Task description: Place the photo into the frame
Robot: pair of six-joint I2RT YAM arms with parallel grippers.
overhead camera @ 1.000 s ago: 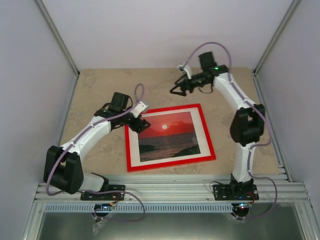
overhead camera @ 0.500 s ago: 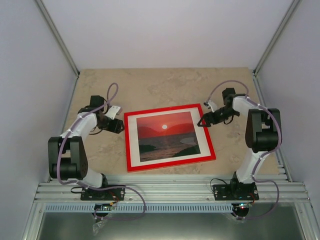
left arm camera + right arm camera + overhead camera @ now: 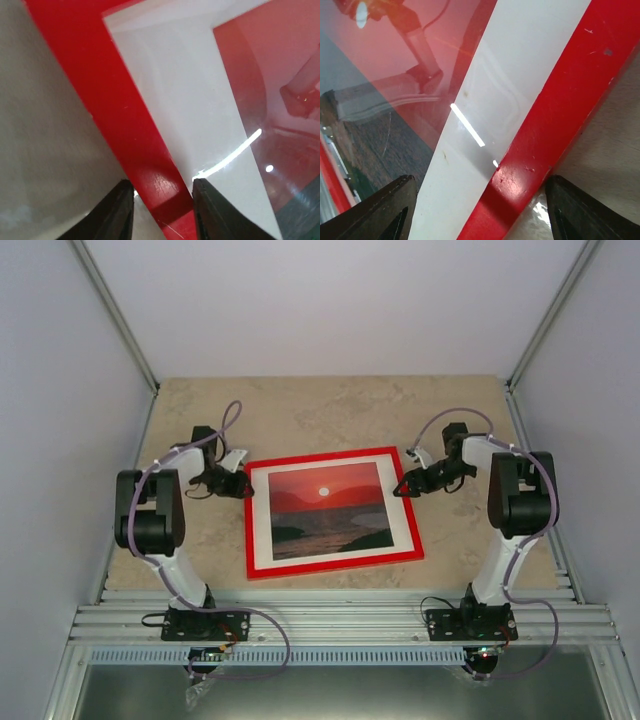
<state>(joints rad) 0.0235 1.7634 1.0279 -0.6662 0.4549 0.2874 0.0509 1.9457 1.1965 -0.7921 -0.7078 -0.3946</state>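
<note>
The red frame lies flat on the marble table with the sunset photo showing inside it, white border all round. My left gripper is at the frame's left bar, near its far corner. In the left wrist view its jaws stand narrowly apart astride the red bar, a sliver of table showing at the outer finger. My right gripper is at the right bar. Its wide-open jaws span the red bar and the photo's white border.
White walls with metal corner posts enclose the table on three sides. An aluminium rail carries both arm bases along the near edge. Purple cables loop off each wrist.
Both arms folded in and came down onto the frame's left and right bars. Both sets of jaws narrowed, the left more. The frame slid slightly to the left.
</note>
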